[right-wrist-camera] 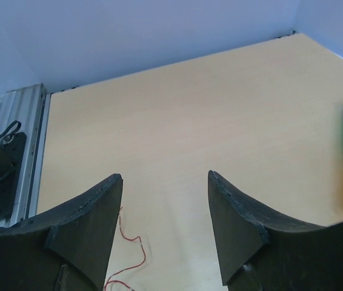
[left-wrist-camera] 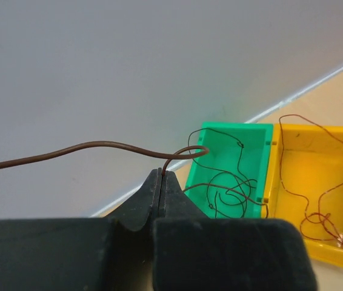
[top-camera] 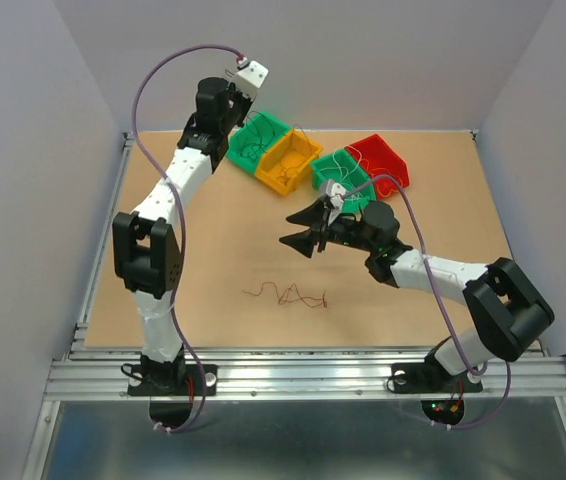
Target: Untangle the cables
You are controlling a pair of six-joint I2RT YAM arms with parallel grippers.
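Observation:
My left gripper (left-wrist-camera: 161,174) is shut on a dark brown cable (left-wrist-camera: 99,146). It holds the cable up high over the back-left green bin (left-wrist-camera: 229,136), and the cable trails down into other dark cables (left-wrist-camera: 229,197) in that bin. In the top view this gripper (top-camera: 235,100) is raised at the back. A small tangle of red and dark cables (top-camera: 288,296) lies on the table in front. My right gripper (top-camera: 298,229) is open and empty, hovering mid-table behind that tangle. In the right wrist view (right-wrist-camera: 165,177) a red cable (right-wrist-camera: 136,241) shows by its left finger.
A yellow bin (top-camera: 288,161) with a thin brown cable (left-wrist-camera: 320,209) stands next to the green one (top-camera: 256,140). A second green bin (top-camera: 343,180) and a red bin (top-camera: 379,160) stand to the right. Walls close in the back and sides, and an aluminium rail (top-camera: 313,375) runs along the front.

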